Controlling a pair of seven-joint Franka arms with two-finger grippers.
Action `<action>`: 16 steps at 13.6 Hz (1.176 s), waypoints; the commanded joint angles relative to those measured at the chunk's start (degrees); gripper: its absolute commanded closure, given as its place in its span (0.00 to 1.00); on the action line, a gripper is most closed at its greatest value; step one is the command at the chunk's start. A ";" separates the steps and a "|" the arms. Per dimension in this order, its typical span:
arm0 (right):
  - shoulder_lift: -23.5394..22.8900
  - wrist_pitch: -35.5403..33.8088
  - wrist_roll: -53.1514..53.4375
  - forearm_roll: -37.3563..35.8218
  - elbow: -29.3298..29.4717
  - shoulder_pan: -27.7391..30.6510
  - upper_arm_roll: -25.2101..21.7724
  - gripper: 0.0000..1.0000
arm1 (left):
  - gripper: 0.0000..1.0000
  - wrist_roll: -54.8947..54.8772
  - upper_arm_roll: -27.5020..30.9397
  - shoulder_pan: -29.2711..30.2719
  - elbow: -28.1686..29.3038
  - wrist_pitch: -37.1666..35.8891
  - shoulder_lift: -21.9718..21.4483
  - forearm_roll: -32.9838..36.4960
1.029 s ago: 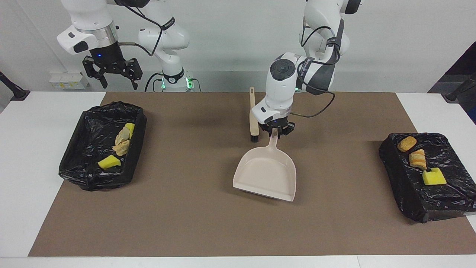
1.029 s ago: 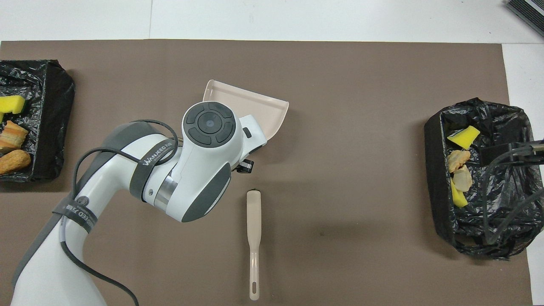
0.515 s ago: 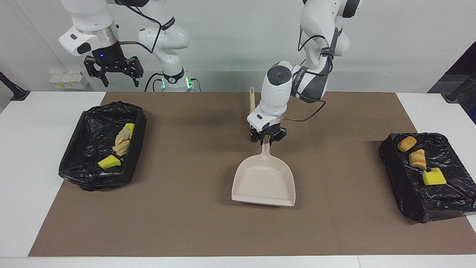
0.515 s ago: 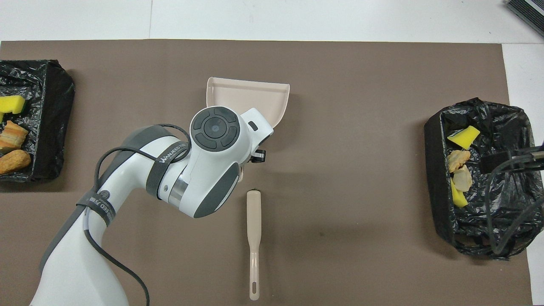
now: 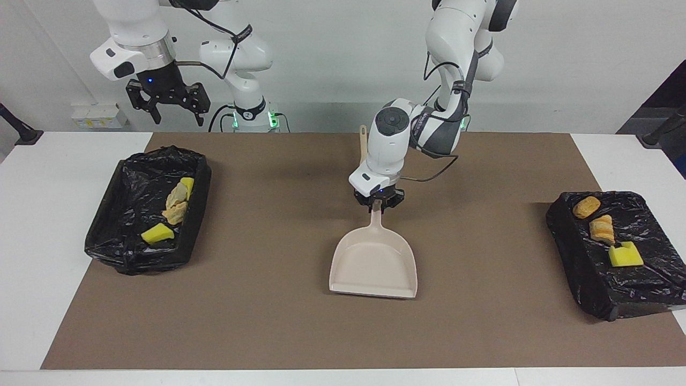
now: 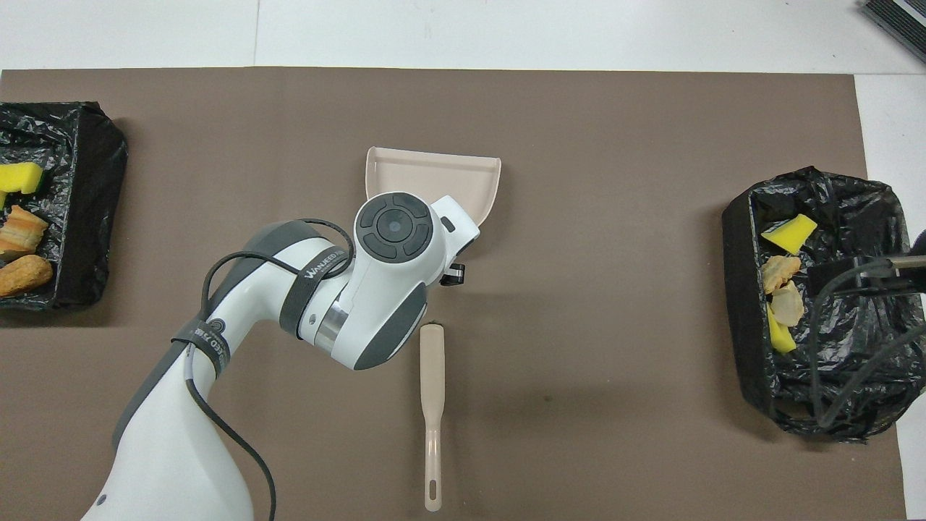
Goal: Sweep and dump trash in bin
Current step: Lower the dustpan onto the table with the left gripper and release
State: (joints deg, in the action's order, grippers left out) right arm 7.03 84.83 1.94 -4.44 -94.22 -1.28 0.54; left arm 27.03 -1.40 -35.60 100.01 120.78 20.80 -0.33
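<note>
My left gripper (image 5: 377, 206) is shut on the handle of the beige dustpan (image 5: 373, 265), which lies low over the middle of the brown mat, mouth pointing away from the robots. In the overhead view my left arm hides the handle; only the dustpan (image 6: 434, 165) mouth shows. Trash lies on a black-wrapped tray (image 5: 632, 289) at the left arm's end: a bread lump (image 5: 586, 207), a layered piece (image 5: 602, 229), a yellow sponge (image 5: 625, 254). The black-lined bin (image 5: 134, 257) at the right arm's end holds a yellow sponge piece (image 5: 157, 234) and tan lumps (image 5: 176, 206). My right gripper (image 5: 166, 104) hangs open, high above the bin.
A beige brush (image 6: 432, 376) lies on the mat between the dustpan and the robots, its handle toward them. In the facing view the left arm hides all but the brush's handle tip (image 5: 363, 140). White table shows around the mat (image 5: 268, 321).
My left gripper has carried the dustpan a little toward the right arm's end and turned its mouth squarely away from the robots. The right gripper has dropped slightly.
</note>
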 commanded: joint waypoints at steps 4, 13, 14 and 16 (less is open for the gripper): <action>1.41 -0.28 0.09 1.27 -1.23 0.41 0.25 0.00 | 0.38 5.05 1.22 -2.99 -1.66 0.51 1.87 -0.20; 1.58 -0.01 -0.35 3.56 -1.75 1.02 -0.02 0.00 | 0.00 -4.92 2.01 3.59 -1.05 -4.74 -5.41 0.24; 1.67 -0.10 -0.44 3.56 -1.84 1.02 -0.02 0.00 | 0.00 -8.97 2.01 6.39 -0.87 -5.98 -6.81 0.24; 1.67 -0.10 -0.44 3.56 -1.84 1.02 -0.02 0.00 | 0.00 -17.41 2.01 10.70 -0.78 -7.56 -9.62 0.24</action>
State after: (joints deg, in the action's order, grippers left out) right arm 7.25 84.32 1.94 -2.05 -94.44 -1.14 0.29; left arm 16.59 1.08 -28.76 97.93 115.48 14.83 -0.23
